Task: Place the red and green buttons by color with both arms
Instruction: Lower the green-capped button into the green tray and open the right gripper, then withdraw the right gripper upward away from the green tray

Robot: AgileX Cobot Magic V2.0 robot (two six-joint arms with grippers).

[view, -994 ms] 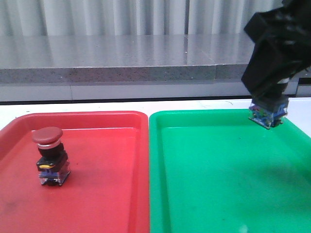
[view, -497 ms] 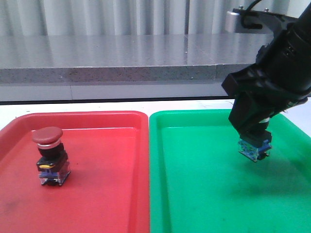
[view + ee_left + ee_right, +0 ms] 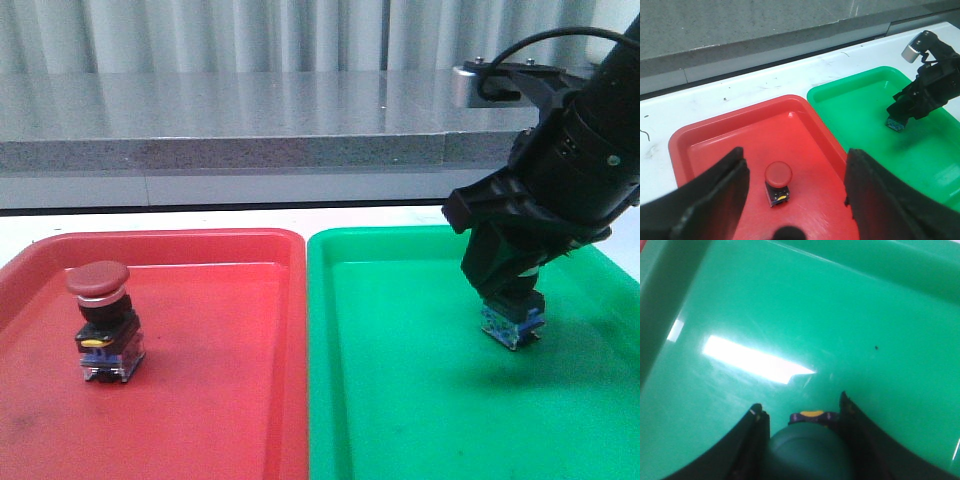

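At the right of the front frame I see my right gripper (image 3: 510, 300) with its jaws clamped on the dark green mushroom-cap push-button (image 3: 807, 452), clear-blue base down on the floor of the green plastic tray (image 3: 400, 400). The dark red mushroom-cap push-button (image 3: 103, 320) stands upright at lower left in the red plastic tray (image 3: 220, 400). My left gripper (image 3: 795, 200) has its jaws spread wide, holding nothing.

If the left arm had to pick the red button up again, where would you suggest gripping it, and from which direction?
Judging by its pose, grip the red button under the cap, on the boxy black body, coming straight down. It stands upright in the red tray, and the mushroom cap overhangs the narrower body. The left end effector is open above it.
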